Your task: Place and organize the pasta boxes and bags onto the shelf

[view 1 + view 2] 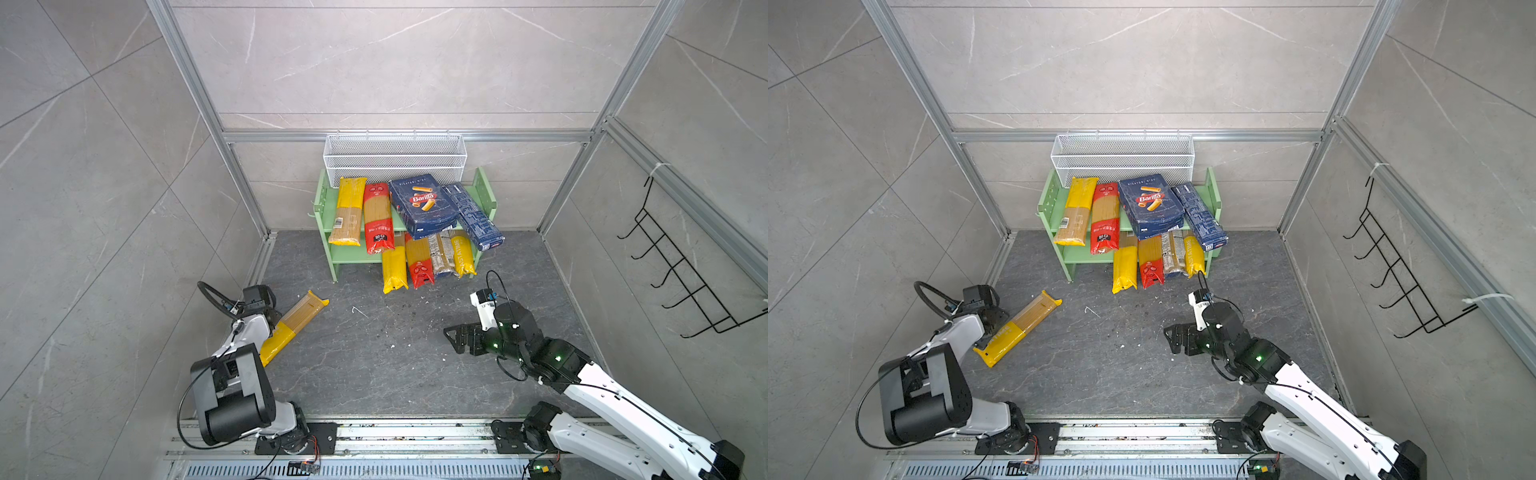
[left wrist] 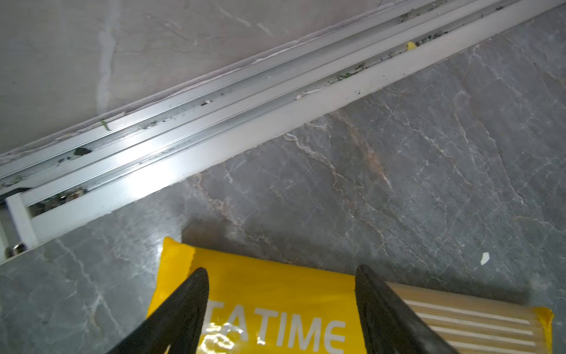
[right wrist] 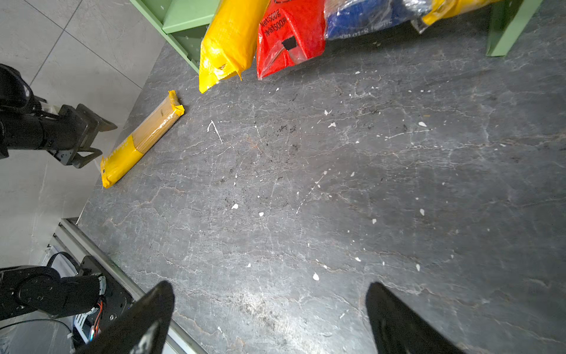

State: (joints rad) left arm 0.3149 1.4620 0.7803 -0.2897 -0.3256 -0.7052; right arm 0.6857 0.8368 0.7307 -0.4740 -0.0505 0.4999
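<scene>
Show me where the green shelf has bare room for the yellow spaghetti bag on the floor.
Free: the lower board's left half on the light green two-tier shelf, between its left end and the overhanging yellow packet. The upper board is crowded with packets and dark blue cartons.

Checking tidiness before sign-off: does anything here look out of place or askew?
One yellow spaghetti bag lies on the tabletop by the left gripper, off the shelf; the long blue box overhangs its top board.
</scene>
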